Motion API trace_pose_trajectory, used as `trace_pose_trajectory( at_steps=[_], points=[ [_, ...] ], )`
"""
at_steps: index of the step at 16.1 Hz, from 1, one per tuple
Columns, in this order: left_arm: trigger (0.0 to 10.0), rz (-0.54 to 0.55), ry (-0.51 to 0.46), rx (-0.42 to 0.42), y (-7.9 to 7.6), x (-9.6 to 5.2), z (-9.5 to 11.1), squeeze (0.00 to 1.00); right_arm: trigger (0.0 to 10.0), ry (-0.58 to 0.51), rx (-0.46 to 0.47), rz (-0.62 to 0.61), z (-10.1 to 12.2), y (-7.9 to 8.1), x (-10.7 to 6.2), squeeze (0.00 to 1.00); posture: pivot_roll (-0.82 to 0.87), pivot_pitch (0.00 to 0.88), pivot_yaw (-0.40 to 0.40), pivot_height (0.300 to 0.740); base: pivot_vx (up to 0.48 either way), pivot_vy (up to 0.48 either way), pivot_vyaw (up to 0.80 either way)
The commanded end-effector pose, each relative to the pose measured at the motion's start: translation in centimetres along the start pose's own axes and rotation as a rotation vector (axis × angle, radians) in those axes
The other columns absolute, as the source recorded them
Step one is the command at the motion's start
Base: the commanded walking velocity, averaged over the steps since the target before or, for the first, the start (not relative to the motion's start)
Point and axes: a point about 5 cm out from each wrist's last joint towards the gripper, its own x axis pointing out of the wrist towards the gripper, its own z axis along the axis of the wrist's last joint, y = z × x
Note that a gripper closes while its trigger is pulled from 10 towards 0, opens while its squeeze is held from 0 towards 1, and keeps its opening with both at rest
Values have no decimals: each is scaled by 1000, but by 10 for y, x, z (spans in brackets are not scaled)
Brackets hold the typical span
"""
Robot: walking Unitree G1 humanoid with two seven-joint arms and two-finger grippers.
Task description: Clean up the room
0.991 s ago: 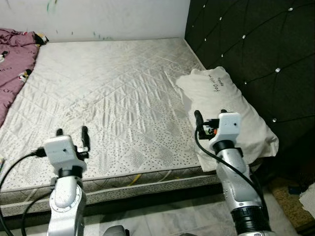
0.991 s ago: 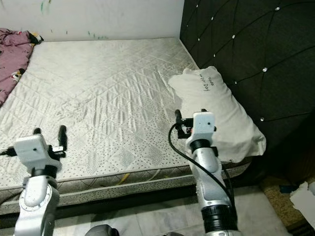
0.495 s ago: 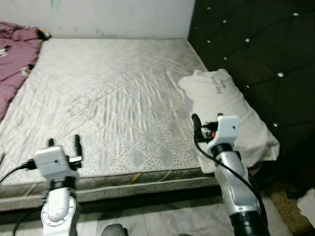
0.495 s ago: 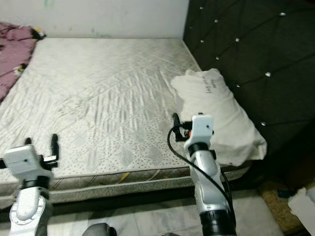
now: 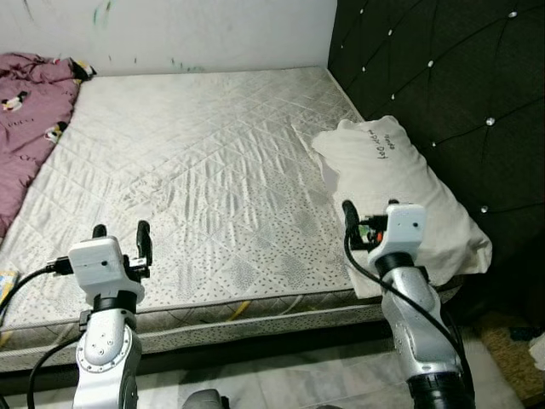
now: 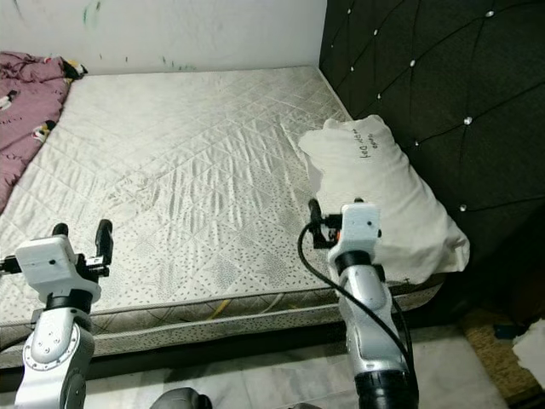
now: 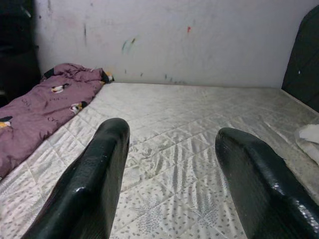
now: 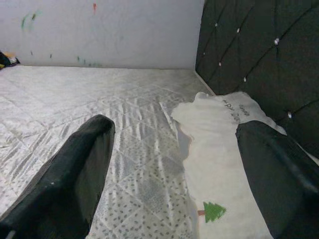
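A bare quilted mattress (image 5: 204, 145) lies before me. A white pillow (image 5: 400, 187) with handwriting rests on its right side against the black headboard. A crumpled purple blanket (image 5: 25, 119) with small cartoon prints lies at the far left corner. My left gripper (image 5: 122, 232) is open over the mattress's near left edge, holding nothing. My right gripper (image 5: 370, 207) is open just above the pillow's near left corner, also holding nothing. In the right wrist view the pillow (image 8: 224, 144) sits between and beyond the fingers.
A black tufted headboard (image 5: 443, 77) stands along the right. A white wall closes the far side. Pale tiled floor (image 5: 289, 383) runs below the bed's near edge, with a white object (image 5: 538, 348) at the far right.
The whole view swayed as the camera moved. Both grippers stay open at about the same places over the bed's near edge.
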Motion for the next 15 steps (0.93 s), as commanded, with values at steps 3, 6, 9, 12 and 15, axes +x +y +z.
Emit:
trace_pose_trajectory(
  at_steps=[3, 6, 9, 12, 15],
  points=[
    [10000, 14, -1, -12, 0, 4, 0, 0, 10000, 11, -11, 34, 1, 1, 8, 0, 82, 0, -45, 740, 0, 0, -800],
    [10000, 6, -1, -26, -3, 8, 1, 0, 10000, 20, -14, 56, 1, 3, 11, 0, 78, 0, -44, 740, 0, 0, -456],
    [10000, -15, 6, -38, -6, 11, 0, 0, 10000, 25, -15, 65, 0, 3, 13, 0, 73, 0, -42, 740, 0, 0, 0],
    [10000, -28, 11, -45, -9, 12, -1, 0, 10000, 29, -16, 73, 0, 2, 14, 0, 70, 0, -45, 740, 0, 126, 0],
    [10000, -28, 16, -55, -10, 13, -2, 0, 10000, 33, -20, 86, 0, 2, 14, 0, 70, 0, -53, 740, 0, 480, 0]
  ],
)
